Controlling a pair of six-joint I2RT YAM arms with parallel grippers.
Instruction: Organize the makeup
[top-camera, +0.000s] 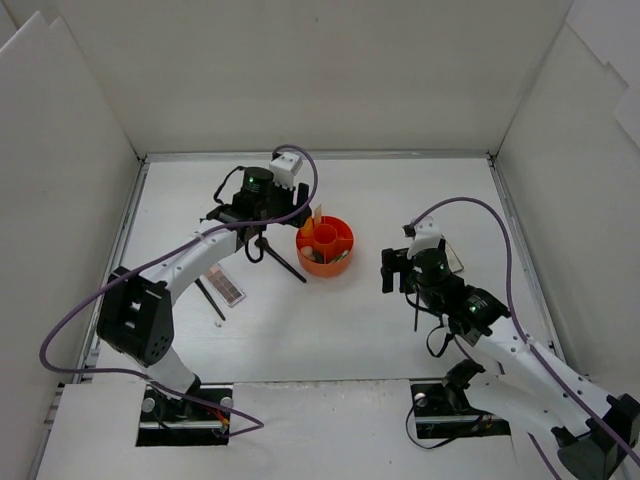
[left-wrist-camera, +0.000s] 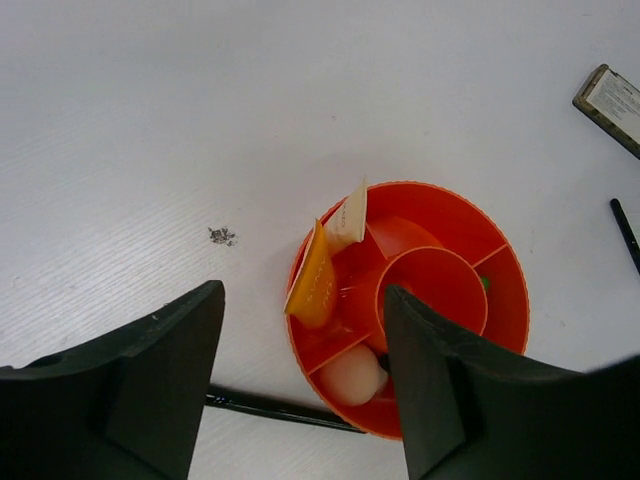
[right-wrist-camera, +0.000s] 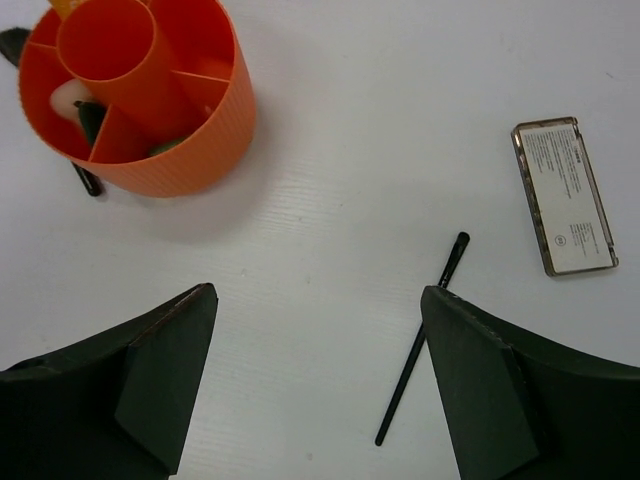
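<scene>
Jaws released on my left gripper (left-wrist-camera: 302, 295) and right gripper (right-wrist-camera: 318, 292); flat orange tube (top-camera: 317, 216) leans at eleven o'clock in ribbed round red-orange holder (top-camera: 322, 266).

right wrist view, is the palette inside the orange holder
No, the palette lies flat on the table, well apart from the orange holder.

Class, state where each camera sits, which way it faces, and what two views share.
Top external: above and behind the bases, facing down on the white table; left arm and right arm show.
Left wrist: on the left arm, facing down onto the red-orange round compartmented holder; black left fingers show.
Right wrist: on the right arm, facing down at a thin black brush; black right fingers show.
Shared: both wrist views show the holder and a flat rectangular labelled case.
</scene>
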